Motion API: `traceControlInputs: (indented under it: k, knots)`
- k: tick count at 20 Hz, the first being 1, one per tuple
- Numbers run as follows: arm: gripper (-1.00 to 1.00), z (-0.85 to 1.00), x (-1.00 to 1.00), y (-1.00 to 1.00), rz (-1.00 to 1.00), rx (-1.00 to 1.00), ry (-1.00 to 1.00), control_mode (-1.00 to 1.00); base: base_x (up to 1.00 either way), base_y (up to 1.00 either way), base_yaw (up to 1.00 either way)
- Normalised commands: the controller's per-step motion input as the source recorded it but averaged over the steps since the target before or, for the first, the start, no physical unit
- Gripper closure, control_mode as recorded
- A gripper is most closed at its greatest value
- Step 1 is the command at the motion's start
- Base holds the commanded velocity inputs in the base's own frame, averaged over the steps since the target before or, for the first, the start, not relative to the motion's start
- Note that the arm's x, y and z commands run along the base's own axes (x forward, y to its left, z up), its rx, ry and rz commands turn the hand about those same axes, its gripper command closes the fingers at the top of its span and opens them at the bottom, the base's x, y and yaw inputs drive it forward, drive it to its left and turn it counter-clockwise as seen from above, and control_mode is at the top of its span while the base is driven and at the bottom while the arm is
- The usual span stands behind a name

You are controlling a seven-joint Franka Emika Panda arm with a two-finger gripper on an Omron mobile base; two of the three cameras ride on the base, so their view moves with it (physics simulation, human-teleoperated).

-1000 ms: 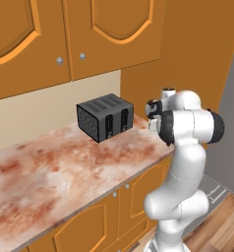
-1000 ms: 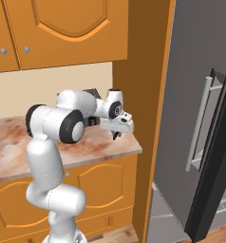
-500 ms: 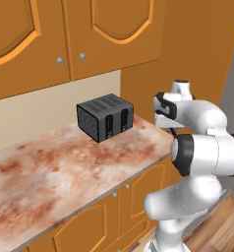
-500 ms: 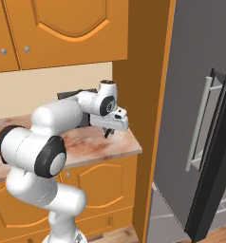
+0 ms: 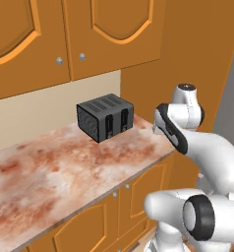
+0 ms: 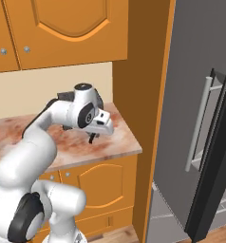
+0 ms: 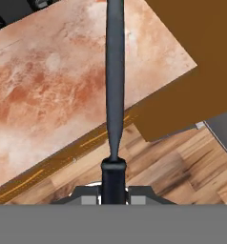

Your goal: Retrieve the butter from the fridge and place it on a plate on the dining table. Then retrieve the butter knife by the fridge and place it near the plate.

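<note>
The butter knife [image 7: 115, 81] is a thin dark sliver running straight up the hand view. My gripper [image 7: 114, 177] is shut on its handle end. It hangs over the front edge of the narrow marbled counter [image 7: 48, 81], with wooden floor below. In the right base view my gripper [image 6: 93, 136] hangs just above the counter's right end, pointing down, a short way left of the tall grey fridge [image 6: 191, 85]. The butter, the plate and the dining table are out of view.
A black toaster [image 5: 105, 117] stands at the back of the counter [image 5: 55, 167] under orange wall cabinets [image 5: 74, 34]. A tall orange-brown side panel [image 6: 143, 95] separates counter and fridge. The fridge's bar handle [image 6: 199, 124] and a dark door edge [image 6: 214, 175] are at the right.
The arm has folded back toward the base. The hand has drawn away from the wall toward the counter's front edge, with the knife still held.
</note>
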Motion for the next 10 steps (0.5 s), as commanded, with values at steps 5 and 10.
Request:
traceControlInputs:
  k: [5, 10]
  knots:
    - [1.00, 0.53, -0.59, 0.46, -0.02, 0.01, 0.00, -1.00, 0.00, 0.00, 0.00]
    - [1.00, 0.31, -0.57, 0.36, -0.03, 0.02, 0.00, -1.00, 0.00, 0.00, 0.00]
